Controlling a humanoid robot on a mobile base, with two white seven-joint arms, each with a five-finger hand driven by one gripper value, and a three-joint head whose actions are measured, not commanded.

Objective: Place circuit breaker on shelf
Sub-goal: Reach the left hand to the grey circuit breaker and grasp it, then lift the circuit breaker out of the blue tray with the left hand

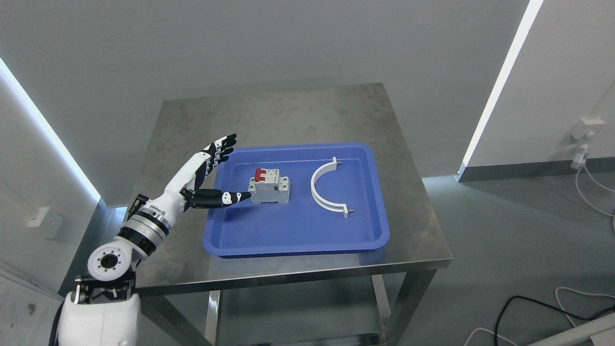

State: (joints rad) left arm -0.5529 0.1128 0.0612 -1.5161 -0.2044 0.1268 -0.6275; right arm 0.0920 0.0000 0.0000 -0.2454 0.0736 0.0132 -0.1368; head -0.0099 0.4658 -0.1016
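Steel surface (288,115) carries a blue tray (298,230). At its left rim the left hand (211,178) hovers — fingers spread, empty, thumb nearly touching the circuit breaker (269,188) standing in the tray. Best to straddle its body before closing — clear of the white clamp (326,188).

A: Views on file?
B: One, the head view. Mounted high, facing forward and steeply down.

A: Coverage?
B: The whole steel counter (288,120) at middle range, its far edge toward a pale wall, grey floor to the right. A blue tray (298,235) sits near centre frame.

A: Robot parts in frame?
B: The left arm, entering from the lower left corner.

A: Overlap with another view?
B: No second view listed.
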